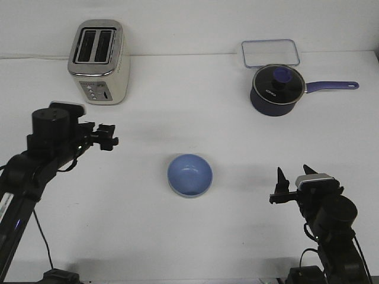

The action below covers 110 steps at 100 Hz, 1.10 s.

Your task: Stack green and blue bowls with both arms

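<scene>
The blue bowl [189, 173] stands upright in the middle of the table. A thin pale greenish rim [176, 190] shows along its near left edge, as of the green bowl nested beneath it. The rest of the green bowl is hidden. My left gripper [110, 136] hovers left of the bowl and farther back, pointing right. It is open and empty. My right gripper [292, 177] is to the right of the bowl near the front edge. Its pointed fingers [280, 176] stand apart and hold nothing. Neither gripper touches the bowl.
A silver and cream toaster [98, 61] stands at the back left. A dark navy lidded saucepan [277, 89] with a purple handle stands at the back right, and a clear rectangular container [270, 52] lies behind it.
</scene>
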Available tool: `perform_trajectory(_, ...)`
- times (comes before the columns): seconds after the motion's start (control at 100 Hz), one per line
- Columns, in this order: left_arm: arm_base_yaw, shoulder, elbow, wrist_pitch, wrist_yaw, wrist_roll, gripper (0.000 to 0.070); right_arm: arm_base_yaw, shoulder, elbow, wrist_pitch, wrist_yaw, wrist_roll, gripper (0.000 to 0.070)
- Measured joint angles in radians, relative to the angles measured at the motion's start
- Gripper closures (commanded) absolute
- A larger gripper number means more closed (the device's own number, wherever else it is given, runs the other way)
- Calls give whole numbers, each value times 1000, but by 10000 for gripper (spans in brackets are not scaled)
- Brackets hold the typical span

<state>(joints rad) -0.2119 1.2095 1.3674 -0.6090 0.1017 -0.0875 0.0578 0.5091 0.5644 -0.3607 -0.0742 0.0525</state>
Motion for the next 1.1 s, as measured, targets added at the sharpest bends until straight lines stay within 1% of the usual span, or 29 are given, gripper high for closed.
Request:
perform_trajectory(0.18, 51, -216, -237, 159, 1, 0, 306, 0, 0, 0, 0, 0, 0, 205)
perform_trajectory(0.39, 56, -493, -576, 306, 3, 1, 305, 0, 0, 0, 0, 0, 0, 205)
perform_trajectory(0.58, 56, -706, -783, 323, 3, -3, 306, 0, 0, 0, 0, 0, 0, 205)
perform_trajectory(0.66, 56, -775, -818, 323, 3, -14, 306, 0, 0, 0, 0, 0, 0, 205)
perform_trajectory(0.8, 56, -849, -813, 335, 2, -27, 307, 0, 0, 0, 2, 0, 0, 205)
perform_trajectory(0.99, 56, -866, -813, 304, 0, -28, 310, 0, 0, 0, 5, 0, 0, 206)
perform_trajectory(1.07, 56, -866, -813, 305, -1, -28, 341, 0, 0, 0, 5, 0, 0, 226)
perform_trajectory(1.1, 56, -866, -813, 306, -1, -28, 382, 0, 0, 0, 5, 0, 0, 258)
